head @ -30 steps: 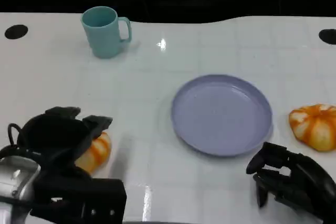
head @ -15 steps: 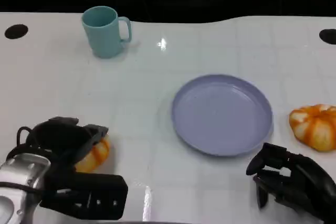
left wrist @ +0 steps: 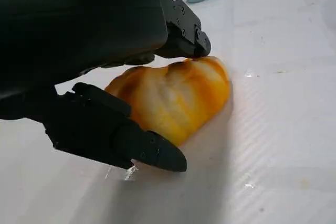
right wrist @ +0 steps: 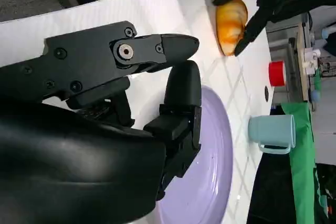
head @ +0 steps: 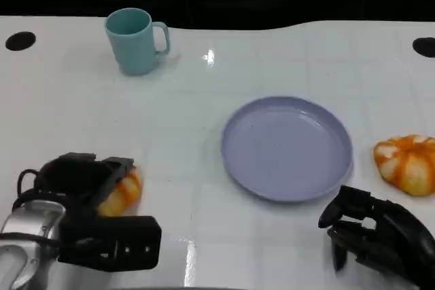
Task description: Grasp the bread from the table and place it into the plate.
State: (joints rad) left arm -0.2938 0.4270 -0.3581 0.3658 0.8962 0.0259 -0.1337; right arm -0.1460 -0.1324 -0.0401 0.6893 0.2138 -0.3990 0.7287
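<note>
Two breads lie on the worktop (head: 204, 168). Left robot hand (head: 85, 181) cages the nearer bread (left wrist: 176, 98), fingers (left wrist: 184, 24) touching above and below, grip not yet clearly closed. Right robot hand (head: 377, 232) idles, curled and empty, beside the plate (head: 287, 147). Judgement: close firmly under the loaf before lifting toward the plate.

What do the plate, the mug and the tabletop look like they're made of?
Plate: likely plastic, matte lavender, evenly coloured with a soft sheen and thin rim. Mug: probably plastic too, flat teal with no sharp glints, though glazed ceramic can't be ruled out. Table: smooth glossy white surface, perhaps laminate, judging by the bright light reflections and faint grid lines.
</note>
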